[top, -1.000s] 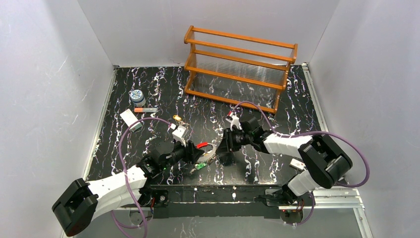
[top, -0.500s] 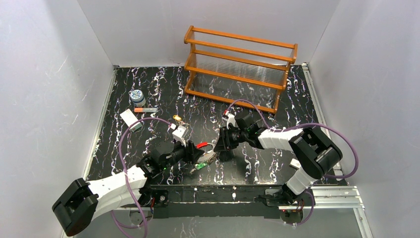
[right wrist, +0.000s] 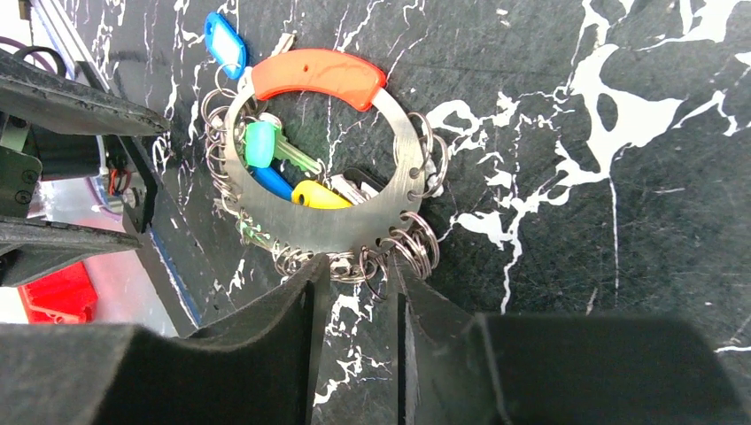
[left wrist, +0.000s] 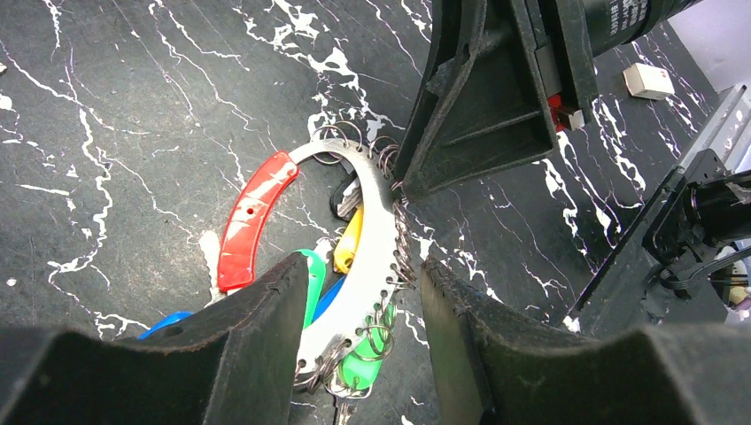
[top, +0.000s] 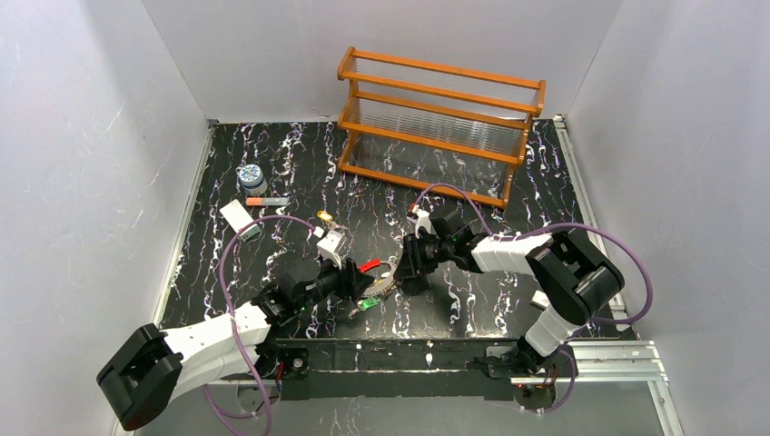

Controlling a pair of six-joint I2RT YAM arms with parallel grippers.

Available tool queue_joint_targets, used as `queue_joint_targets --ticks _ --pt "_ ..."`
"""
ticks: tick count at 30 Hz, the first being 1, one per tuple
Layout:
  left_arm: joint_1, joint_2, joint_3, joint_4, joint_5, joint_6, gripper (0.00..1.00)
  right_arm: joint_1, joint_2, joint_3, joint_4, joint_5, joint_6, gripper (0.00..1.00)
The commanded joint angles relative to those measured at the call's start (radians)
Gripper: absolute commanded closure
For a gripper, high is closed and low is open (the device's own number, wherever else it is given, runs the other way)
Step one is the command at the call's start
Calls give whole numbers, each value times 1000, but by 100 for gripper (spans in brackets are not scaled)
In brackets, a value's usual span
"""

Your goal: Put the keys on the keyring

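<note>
Left jaws straddle the keyring (left wrist: 379, 232), keys (left wrist: 351, 246) inside its loop.

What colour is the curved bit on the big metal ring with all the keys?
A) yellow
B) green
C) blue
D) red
D: the curved bit on the keyring is red in both wrist views. Blue, yellow and green show only on the heads of the keys.
</note>
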Motion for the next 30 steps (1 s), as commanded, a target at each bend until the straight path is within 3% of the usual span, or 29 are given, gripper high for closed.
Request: queue_joint_targets --ticks 1,5,11,16,24,30 --pt "-5 -1 16 11 8 11 52 -3 1 3 -14 23 -31 64" --pt "-6 1 18 11 7 11 52 -3 0 3 -17 29 -31 76" --pt "-5 -6 19 11 8 12 52 -3 14 3 -23 33 -40 78" --pt "-5 -31 23 5 8 29 52 -2 5 25 -66 43 -75 97" --pt "-6 -99 54 -9 107 180 52 -1 -105 112 -199 4 -223 99" --pt "-5 -116 90 -13 228 365 54 -1 -173 197 -346 -65 -445 99"
